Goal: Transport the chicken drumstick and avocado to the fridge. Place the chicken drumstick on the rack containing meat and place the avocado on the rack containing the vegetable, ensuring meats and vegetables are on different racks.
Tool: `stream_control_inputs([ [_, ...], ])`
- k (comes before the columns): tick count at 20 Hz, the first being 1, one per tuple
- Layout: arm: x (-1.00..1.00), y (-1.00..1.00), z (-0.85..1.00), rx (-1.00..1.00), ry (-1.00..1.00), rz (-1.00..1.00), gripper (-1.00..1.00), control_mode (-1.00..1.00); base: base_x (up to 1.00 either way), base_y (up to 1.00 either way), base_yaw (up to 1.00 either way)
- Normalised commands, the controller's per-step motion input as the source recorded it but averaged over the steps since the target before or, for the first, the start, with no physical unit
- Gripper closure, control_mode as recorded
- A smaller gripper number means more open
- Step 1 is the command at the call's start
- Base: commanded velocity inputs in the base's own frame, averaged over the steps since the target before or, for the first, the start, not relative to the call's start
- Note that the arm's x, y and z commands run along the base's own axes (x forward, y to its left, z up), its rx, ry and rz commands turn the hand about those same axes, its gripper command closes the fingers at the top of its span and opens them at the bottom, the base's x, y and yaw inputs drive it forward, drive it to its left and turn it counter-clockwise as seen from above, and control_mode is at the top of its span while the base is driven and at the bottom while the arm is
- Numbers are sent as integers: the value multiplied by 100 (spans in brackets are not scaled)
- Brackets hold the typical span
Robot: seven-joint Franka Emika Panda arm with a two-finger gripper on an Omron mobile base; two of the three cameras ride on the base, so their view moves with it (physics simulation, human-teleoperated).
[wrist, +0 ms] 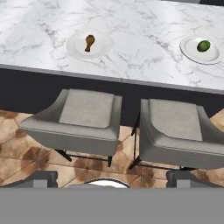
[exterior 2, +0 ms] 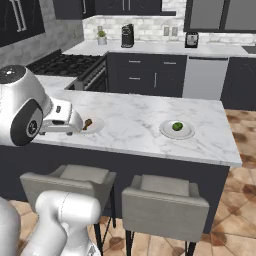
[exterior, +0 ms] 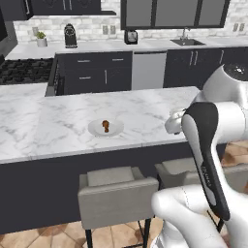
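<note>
Hand view, nearest first: the gripper (wrist: 111,179) shows as two dark finger tips low in the picture, set wide apart with nothing between them, over brown floor tiles. Beyond them stand two grey stools side by side, the left stool (wrist: 78,120) and the right stool (wrist: 181,131), both pushed up against the dark front of the island. Above the stools runs the white marble counter (wrist: 140,39). On it, above the left stool, a white plate (wrist: 100,48) carries the chicken drumstick (wrist: 89,42), brown, with its thin bone end pointing toward the stools. Well apart from it, above the right stool, a second white plate (wrist: 192,53) holds the avocado (wrist: 203,45), round and green.

From the left base view the drumstick sits upright-looking on its plate near the middle of the island, though it is small there and its pose is hard to judge. The right base view shows the avocado plate near the island's right end, and the drumstick plate just beside the arm's white wrist.

Farther back are dark cabinets (exterior: 97,72), a stove (exterior: 26,70), a coffee machine (exterior: 70,36) and a small potted plant (exterior: 41,38) on the rear counter.
</note>
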Motion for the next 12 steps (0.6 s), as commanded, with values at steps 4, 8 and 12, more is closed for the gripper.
stream_control_inputs([
  [4, -44, -13, 76, 0, -9, 0, -100, -100, 0, 0, 0],
  [8, 0, 0, 0, 0, 0, 0, -100, 100, -16, -79, 1],
  [12, 0, 0, 0, 0, 0, 0, -100, 100, -78, -100, 13],
])
